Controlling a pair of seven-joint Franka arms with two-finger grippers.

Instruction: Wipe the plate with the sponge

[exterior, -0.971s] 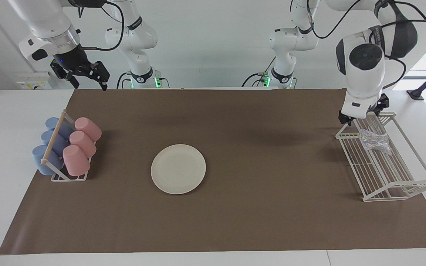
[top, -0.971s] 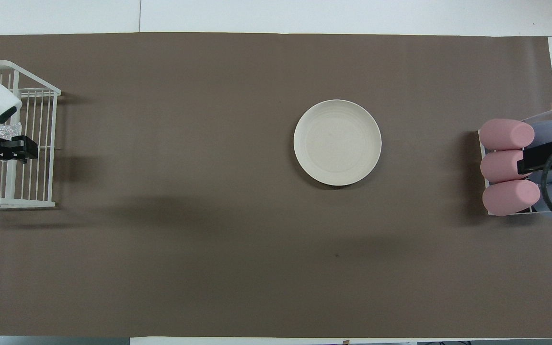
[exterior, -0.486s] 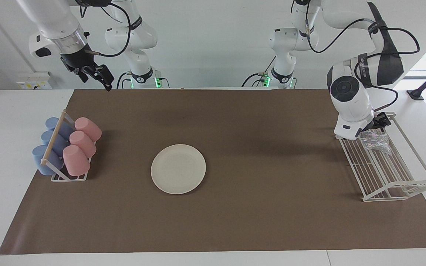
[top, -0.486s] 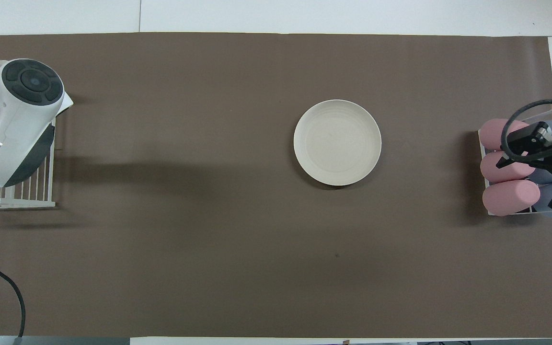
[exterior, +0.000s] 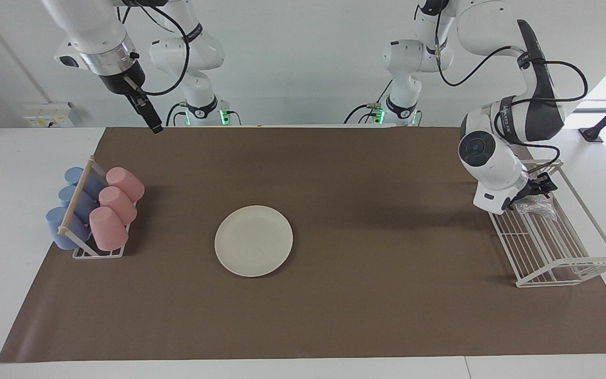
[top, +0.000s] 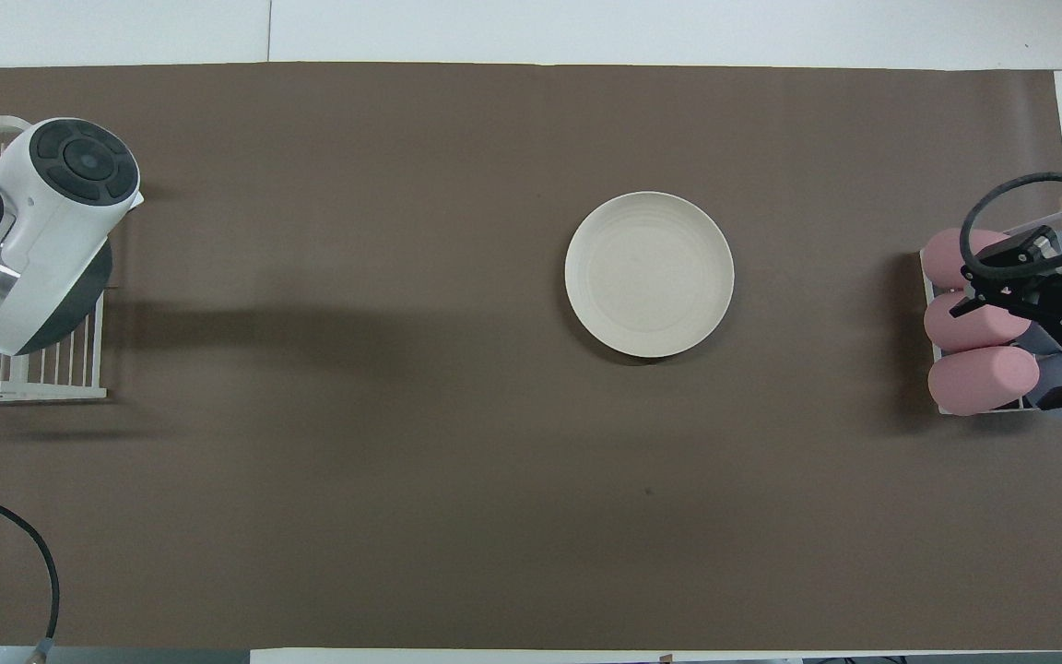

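Observation:
The cream-white plate [exterior: 253,240] [top: 649,274] lies flat near the middle of the brown mat. The silvery sponge [exterior: 541,208] rests in the white wire rack [exterior: 561,252] at the left arm's end of the table. My left gripper [exterior: 535,196] is down in that rack, right at the sponge's nearer edge; the wrist covers both in the overhead view. My right gripper [exterior: 153,126] [top: 1003,358] hangs open and empty, high over the cup rack.
A small rack [exterior: 79,252] at the right arm's end holds pink cups [exterior: 116,202] [top: 978,327] and blue cups [exterior: 71,210]. The wire rack's [top: 33,378] raised end walls stand around my left hand. A cable [top: 33,572] trails near the left arm.
My left arm has tilted over and lowered its gripper into the wire rack onto the sponge. The right gripper has turned at the wrist and shifted slightly toward the table's middle.

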